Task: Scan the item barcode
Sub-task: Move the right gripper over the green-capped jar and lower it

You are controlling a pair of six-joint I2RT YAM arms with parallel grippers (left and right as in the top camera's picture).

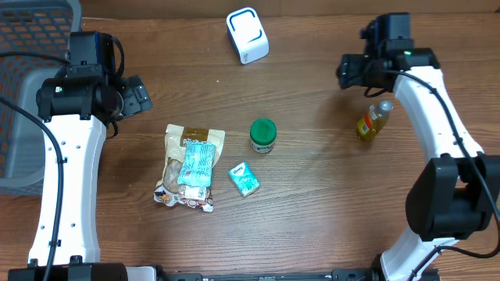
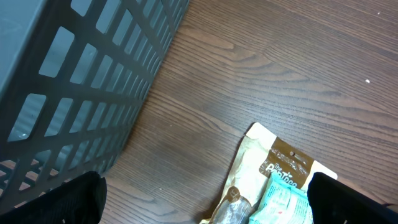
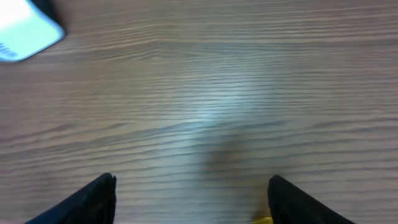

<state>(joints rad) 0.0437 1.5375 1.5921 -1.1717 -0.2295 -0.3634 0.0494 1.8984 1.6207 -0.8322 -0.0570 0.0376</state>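
Observation:
A white barcode scanner [image 1: 247, 35] sits at the back of the table; its corner [image 3: 25, 28] shows at the top left of the right wrist view. A yellow bottle [image 1: 372, 122] is just below my right gripper [image 1: 351, 70]. That gripper [image 3: 193, 180] is open over bare wood, with only a yellow sliver [image 3: 264, 219] at the frame's bottom edge. A green-lidded jar [image 1: 263, 134], a teal packet [image 1: 244, 179] and a brown bag [image 1: 178, 148] with a teal pouch [image 1: 197, 162] on it lie mid-table. My left gripper [image 1: 137, 95] [image 2: 205, 183] is open above the bag's upper corner [image 2: 280, 158].
A grey slatted basket [image 1: 31, 86] fills the left edge of the table, and its wall [image 2: 81, 81] is close beside my left gripper. Bare wood lies between the jar and the yellow bottle and along the front of the table.

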